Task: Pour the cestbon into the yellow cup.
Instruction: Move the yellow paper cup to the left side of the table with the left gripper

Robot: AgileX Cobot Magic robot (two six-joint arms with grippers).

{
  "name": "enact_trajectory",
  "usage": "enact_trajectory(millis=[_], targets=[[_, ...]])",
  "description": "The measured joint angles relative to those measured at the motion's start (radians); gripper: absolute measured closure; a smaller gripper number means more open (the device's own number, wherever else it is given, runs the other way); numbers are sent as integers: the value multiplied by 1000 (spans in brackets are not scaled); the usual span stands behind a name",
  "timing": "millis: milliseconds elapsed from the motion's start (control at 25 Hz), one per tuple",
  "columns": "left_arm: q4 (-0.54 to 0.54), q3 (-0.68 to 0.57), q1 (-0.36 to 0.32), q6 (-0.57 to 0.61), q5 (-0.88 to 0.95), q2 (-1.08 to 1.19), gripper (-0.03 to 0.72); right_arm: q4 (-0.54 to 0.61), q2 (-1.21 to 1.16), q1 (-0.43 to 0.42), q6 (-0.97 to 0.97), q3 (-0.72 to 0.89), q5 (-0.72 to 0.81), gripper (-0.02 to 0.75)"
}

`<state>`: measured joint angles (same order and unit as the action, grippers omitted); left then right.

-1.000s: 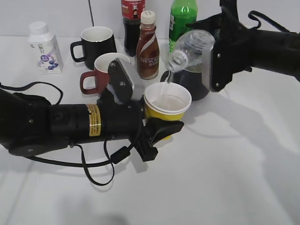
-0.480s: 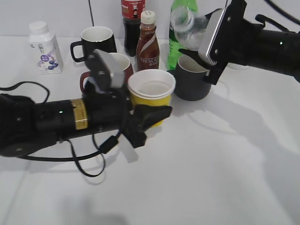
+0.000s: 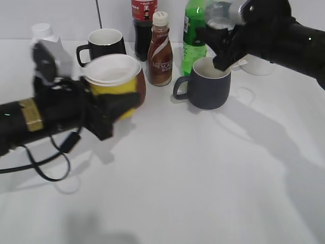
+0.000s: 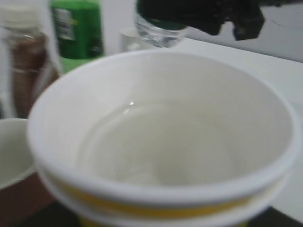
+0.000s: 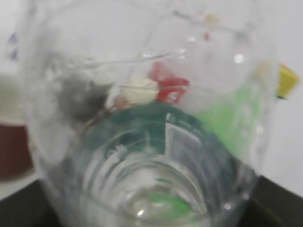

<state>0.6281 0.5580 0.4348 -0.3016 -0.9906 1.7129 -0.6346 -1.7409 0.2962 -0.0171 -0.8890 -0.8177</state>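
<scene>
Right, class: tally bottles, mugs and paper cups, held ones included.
Bottles: 5 (clear water bottle, green bottle, brown Nescafe bottle, red-labelled dark bottle, white bottle)
Mugs: 3 (black mug, dark red mug, grey mug)
Paper cups: 1 (yellow paper cup)
Far-right white object: unclear.
Total: 9

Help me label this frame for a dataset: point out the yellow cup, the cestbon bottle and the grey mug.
yellow cup (image 3: 114, 86): exterior view, on its yellow side wall below the white rim.
cestbon bottle (image 3: 219, 14): exterior view, on the clear body above the right gripper.
grey mug (image 3: 205, 91): exterior view, on its outer front wall.
</scene>
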Motion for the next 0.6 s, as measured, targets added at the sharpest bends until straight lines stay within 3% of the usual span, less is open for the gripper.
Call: enact_trajectory(millis=[400, 600], targets=[[0, -93, -200, 0, 7, -122, 330, 69, 0, 0, -199, 2, 56, 272], [-9, -94, -265, 24, 48, -125, 330, 199, 39, -7, -163, 80, 90, 272]])
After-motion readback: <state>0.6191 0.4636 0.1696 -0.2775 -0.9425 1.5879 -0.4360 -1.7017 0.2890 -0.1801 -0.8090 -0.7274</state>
